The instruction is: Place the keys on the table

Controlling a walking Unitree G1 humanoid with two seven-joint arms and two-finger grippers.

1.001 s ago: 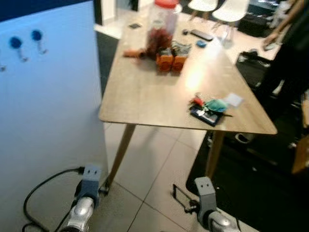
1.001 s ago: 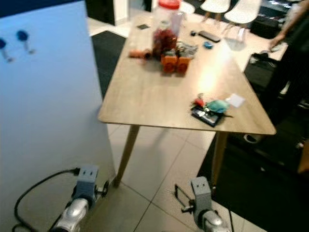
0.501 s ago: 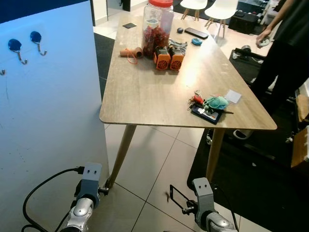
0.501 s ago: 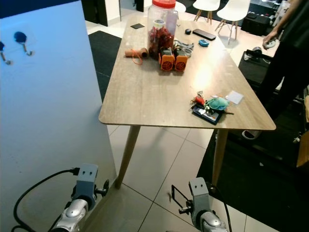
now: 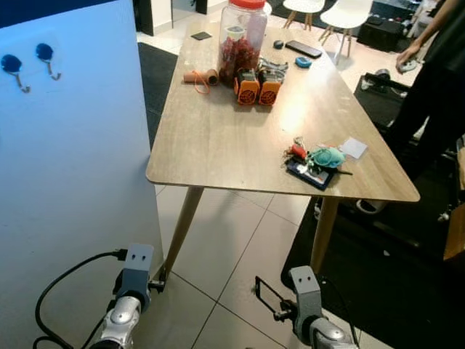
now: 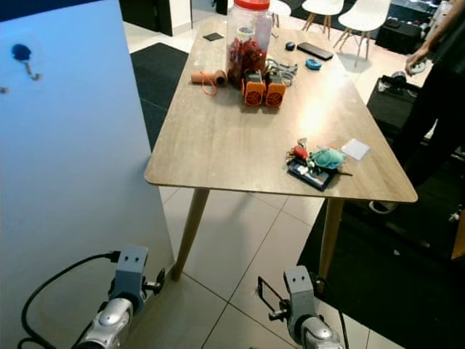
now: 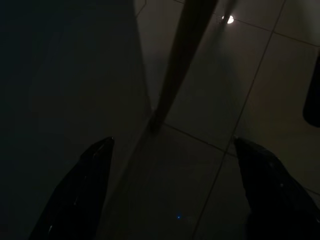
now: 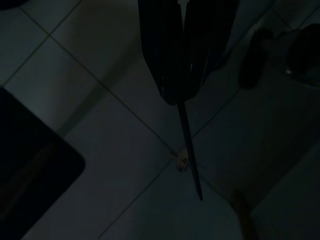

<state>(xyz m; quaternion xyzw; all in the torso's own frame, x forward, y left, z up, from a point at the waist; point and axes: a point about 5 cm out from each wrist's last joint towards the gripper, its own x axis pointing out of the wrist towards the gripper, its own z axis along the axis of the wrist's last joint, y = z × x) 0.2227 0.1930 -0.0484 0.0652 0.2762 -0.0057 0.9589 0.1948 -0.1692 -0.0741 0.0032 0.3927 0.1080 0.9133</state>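
Observation:
The keys (image 5: 311, 160), a bunch with red and teal tags, lie on a small black card near the right front corner of the wooden table (image 5: 218, 138). Both arms hang low in front of the table, well below its top. My left gripper (image 7: 172, 145) is open over the floor tiles, next to a table leg. My right gripper (image 8: 187, 97) is shut, fingers pressed together over the tiles. A thin dark strip sticks out past its tips, and I cannot tell what it is.
A tall jar with a red lid (image 5: 240, 36), two orange boxes (image 5: 257, 89), a roll and a remote stand at the table's far end. A pale blue panel with hooks (image 5: 45, 52) rises on the left. A person (image 5: 436, 80) stands at the right by a black rug (image 5: 378, 276).
The view has shifted slightly and sharpened, so the camera moved. The keys lie in the same spot on the table. Both arms hang as before.

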